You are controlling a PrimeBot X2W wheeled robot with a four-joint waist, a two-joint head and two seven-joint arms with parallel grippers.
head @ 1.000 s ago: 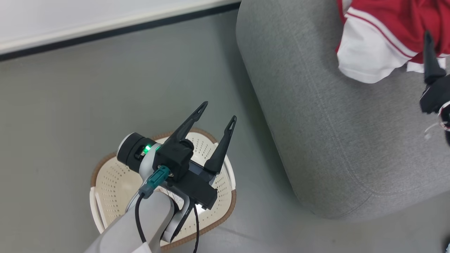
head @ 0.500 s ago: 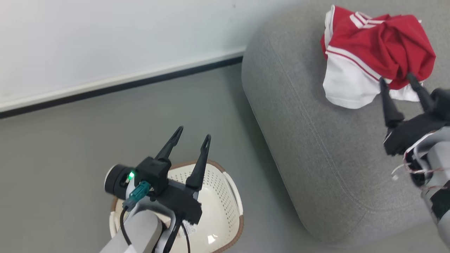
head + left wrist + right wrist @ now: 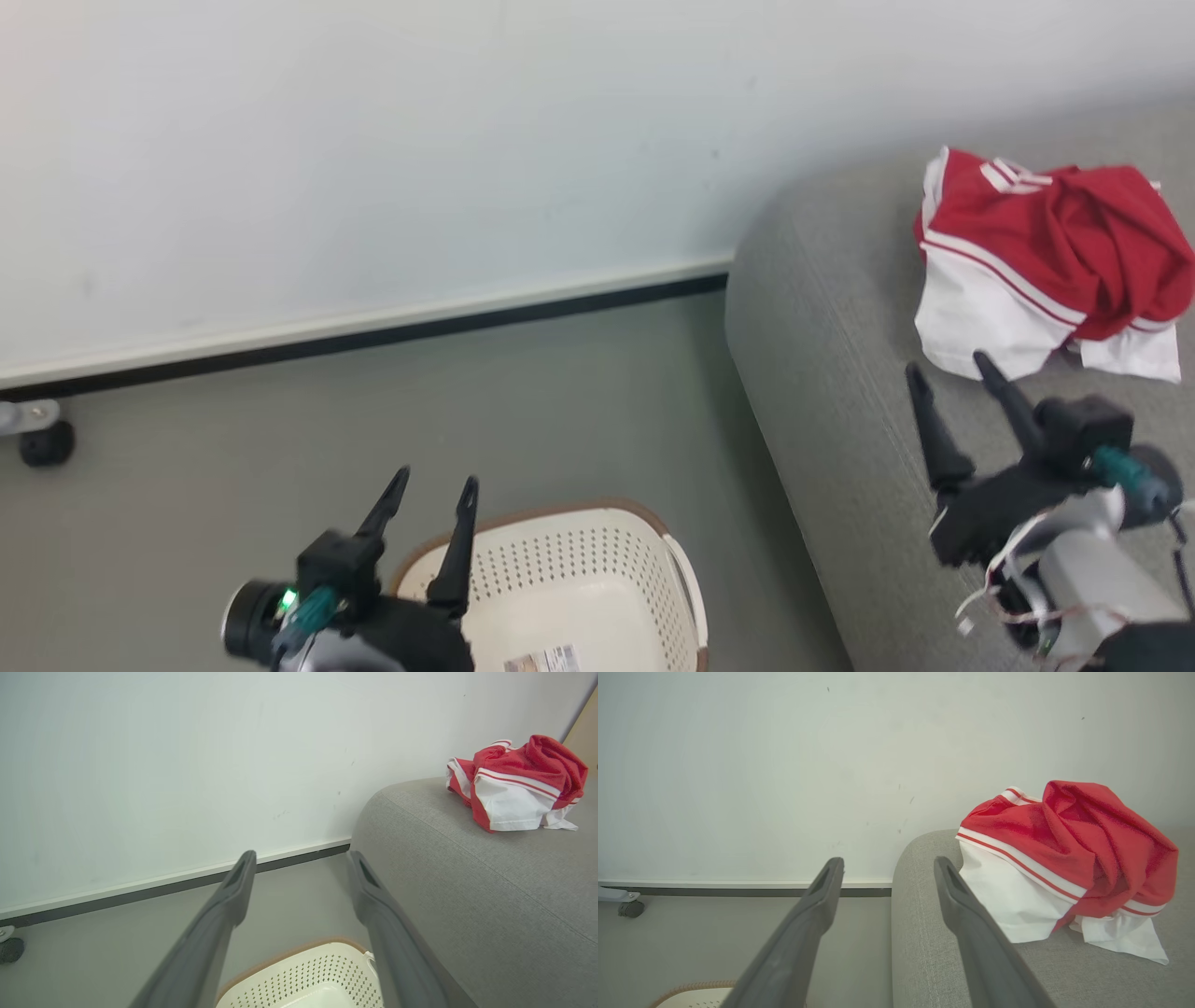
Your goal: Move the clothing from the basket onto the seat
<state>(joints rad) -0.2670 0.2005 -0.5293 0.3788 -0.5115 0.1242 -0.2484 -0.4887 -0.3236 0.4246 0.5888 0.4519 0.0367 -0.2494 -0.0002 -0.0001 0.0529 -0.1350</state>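
The red and white clothing (image 3: 1046,261) lies crumpled on the grey seat (image 3: 840,373), near its far end; it also shows as clothing (image 3: 518,786) and clothing (image 3: 1064,863). The cream basket (image 3: 579,588) with a brown rim stands on the floor beside the seat, and the part of its inside that shows holds no garment. My left gripper (image 3: 434,485) hovers open above the basket's left rim, with nothing between its fingers. My right gripper (image 3: 948,369) is open over the seat, just short of the clothing, holding nothing.
A white wall with a dark baseboard (image 3: 373,336) runs behind the grey floor. A small black caster (image 3: 42,443) sits by the wall at far left. Open floor lies between the basket and the wall.
The head camera has tilted up, so the wall now shows. My right gripper has pulled back from the clothing, which stays on the seat. Both grippers remain open.
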